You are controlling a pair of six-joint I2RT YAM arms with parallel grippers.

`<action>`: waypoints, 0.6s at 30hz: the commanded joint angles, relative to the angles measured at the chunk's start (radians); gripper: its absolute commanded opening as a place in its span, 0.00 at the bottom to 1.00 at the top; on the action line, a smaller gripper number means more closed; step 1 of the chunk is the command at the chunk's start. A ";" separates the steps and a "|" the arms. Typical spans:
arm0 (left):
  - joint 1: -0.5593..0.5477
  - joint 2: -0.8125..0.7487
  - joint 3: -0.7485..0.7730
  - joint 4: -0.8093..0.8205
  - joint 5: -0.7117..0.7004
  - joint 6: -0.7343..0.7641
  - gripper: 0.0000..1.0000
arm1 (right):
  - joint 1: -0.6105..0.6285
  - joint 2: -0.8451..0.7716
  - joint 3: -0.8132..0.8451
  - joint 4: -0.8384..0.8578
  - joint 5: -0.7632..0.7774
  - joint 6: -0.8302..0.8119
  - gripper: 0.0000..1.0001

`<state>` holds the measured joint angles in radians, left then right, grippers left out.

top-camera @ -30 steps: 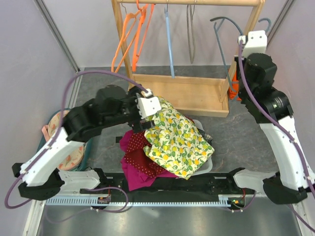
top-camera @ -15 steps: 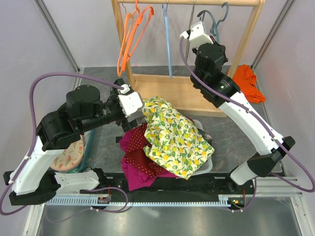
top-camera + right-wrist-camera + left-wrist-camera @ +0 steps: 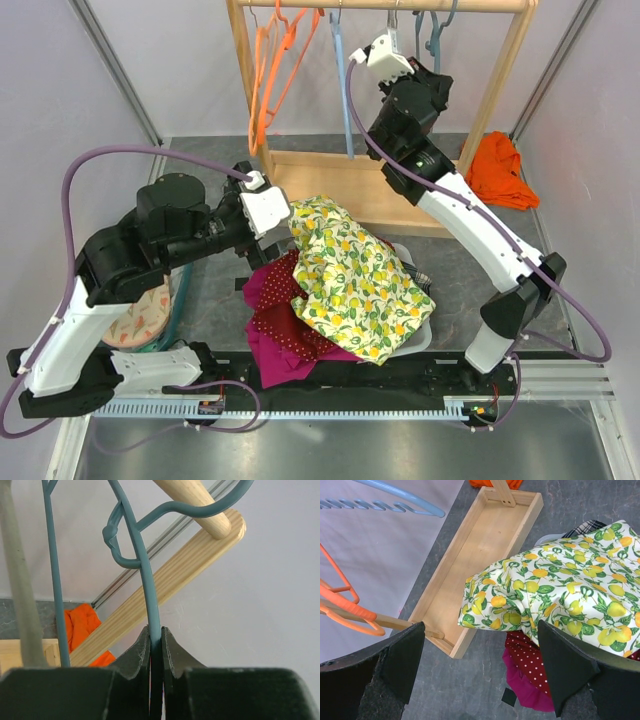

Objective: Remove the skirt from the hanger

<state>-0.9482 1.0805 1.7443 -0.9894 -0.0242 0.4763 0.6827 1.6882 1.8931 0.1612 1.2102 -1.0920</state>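
Observation:
The lemon-print skirt [image 3: 355, 280] lies loose on top of a pile of clothes on the floor, with no hanger in it. My left gripper [image 3: 288, 228] hovers open and empty just left of its upper edge. In the left wrist view the skirt [image 3: 570, 590] fills the right side, and the gripper [image 3: 481, 630] spans bare floor with its jaws wide apart. My right gripper [image 3: 432, 62] is up at the rack's rail. In the right wrist view it [image 3: 156, 635] is shut on the stem of a teal hanger [image 3: 150, 590] whose hook sits over the wooden rail [image 3: 200, 495].
The wooden rack has a tray base [image 3: 365, 190]. Orange hangers [image 3: 270, 70], a blue hanger [image 3: 343, 80] and a grey hanger [image 3: 20, 605] hang on it. Red dotted [image 3: 285, 320] and magenta clothes lie under the skirt. An orange cloth [image 3: 505, 170] lies right; a teal basket [image 3: 150, 320] stands left.
My right arm swung from the far right up to the rack's rail, carrying the teal hanger onto it. My left gripper drew back left from the skirt and then held still.

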 commanded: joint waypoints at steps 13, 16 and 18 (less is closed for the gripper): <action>0.046 0.090 0.061 0.009 0.052 -0.070 0.99 | -0.130 0.114 0.150 -0.158 -0.104 0.204 0.00; 0.061 0.098 0.070 0.008 0.078 -0.079 0.99 | -0.129 0.116 0.129 -0.186 -0.097 0.233 0.00; 0.069 0.098 0.075 0.006 0.090 -0.082 0.99 | -0.130 0.104 0.103 -0.187 -0.086 0.247 0.00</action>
<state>-0.8955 1.1812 1.7733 -0.9951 0.0154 0.4381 0.5472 1.7950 2.0075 -0.0002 1.1255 -0.9077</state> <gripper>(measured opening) 0.993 0.149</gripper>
